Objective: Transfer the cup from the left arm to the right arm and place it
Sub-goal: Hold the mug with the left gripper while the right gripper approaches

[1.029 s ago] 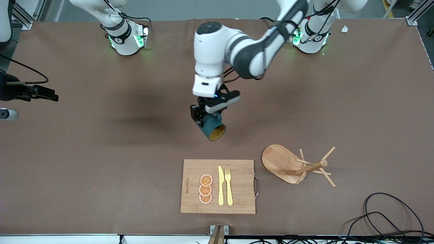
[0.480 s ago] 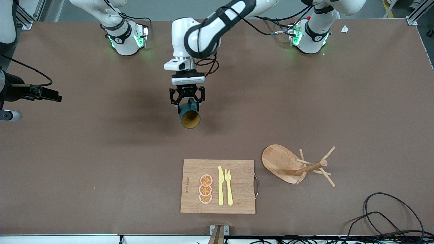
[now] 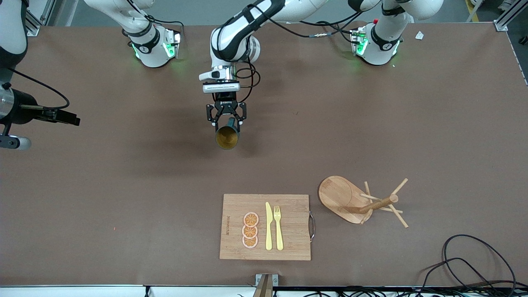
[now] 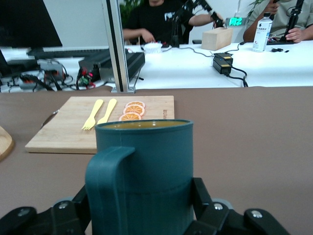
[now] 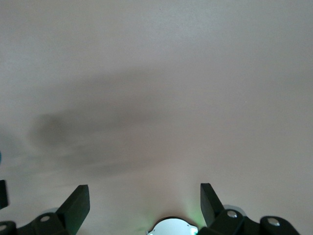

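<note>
Carrying: left claw (image 3: 226, 122) pinching cup (image 3: 227, 137), swung over mid-table (image 3: 123, 177) toward right arm.
Right claw (image 5: 145, 198): spread, empty, waiting.
Handover: not begun.

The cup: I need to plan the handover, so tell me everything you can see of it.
The cup is a small dark teal cylinder with an ochre inside and a thick side handle, seemingly glazed ceramic. The left claw is shut on it, holding it in the air over bare table, tipped so its open mouth faces the front camera. Only the claw touches it.
</note>
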Controlling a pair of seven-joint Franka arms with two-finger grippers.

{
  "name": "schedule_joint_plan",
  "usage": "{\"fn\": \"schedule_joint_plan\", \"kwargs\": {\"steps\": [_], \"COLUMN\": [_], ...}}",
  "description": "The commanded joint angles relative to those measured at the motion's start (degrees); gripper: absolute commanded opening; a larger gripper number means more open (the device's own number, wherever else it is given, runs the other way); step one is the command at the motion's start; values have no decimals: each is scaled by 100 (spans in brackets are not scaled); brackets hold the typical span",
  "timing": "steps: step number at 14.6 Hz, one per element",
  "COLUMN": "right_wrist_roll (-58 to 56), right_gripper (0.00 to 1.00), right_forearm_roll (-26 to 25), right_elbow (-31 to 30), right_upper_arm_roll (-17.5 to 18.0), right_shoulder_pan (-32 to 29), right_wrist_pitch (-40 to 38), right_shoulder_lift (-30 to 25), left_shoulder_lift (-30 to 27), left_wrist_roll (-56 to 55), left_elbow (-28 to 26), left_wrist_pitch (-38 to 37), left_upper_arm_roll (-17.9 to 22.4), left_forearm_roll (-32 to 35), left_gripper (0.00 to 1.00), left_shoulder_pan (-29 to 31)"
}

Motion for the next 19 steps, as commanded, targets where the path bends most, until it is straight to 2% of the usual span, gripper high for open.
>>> {"fn": "schedule_joint_plan", "kwargs": {"steps": [1,4,7,14,15,16,17,19], "right_wrist_roll": [354,547,1065,2339,2506,2691,2884,3175], "right_gripper": [100,100,100,100,100,100,100,100], "right_forearm_roll": [11,11,11,11,11,11,11,11], "right_elbow": [-183,-482,-728,-1265,-1308,-1422,-1510,-1555], "right_upper_arm_roll": [16,16,25,25,25,25,25,25], "right_shoulder_pan": [33,138,357,963,1051,1183,1245,1394], "right_wrist_pitch": [117,485,732,1452,1531,1680,1821,1936], "right_shoulder_lift": [-111,-155,-182,-164,-155,-155,-164,-146], "left_shoulder_lift": [367,762,1026,1071,1071,1071,1080,1062], "left_wrist_roll": [-310,-706,-996,-1428,-1506,-1559,-1551,-1551], "left_elbow": [106,106,114,123,123,123,115,123], "left_wrist_pitch": [-407,-838,-1076,-1103,-1103,-1103,-1103,-1103], "left_upper_arm_roll": [65,65,65,30,38,38,38,3], "left_forearm_roll": [587,1186,1441,1389,1389,1398,1398,1372], "left_gripper": [36,37,37,43,53,80,99,100], "left_shoulder_pan": [-183,-253,-306,-333,-333,-342,-342,-351]}}
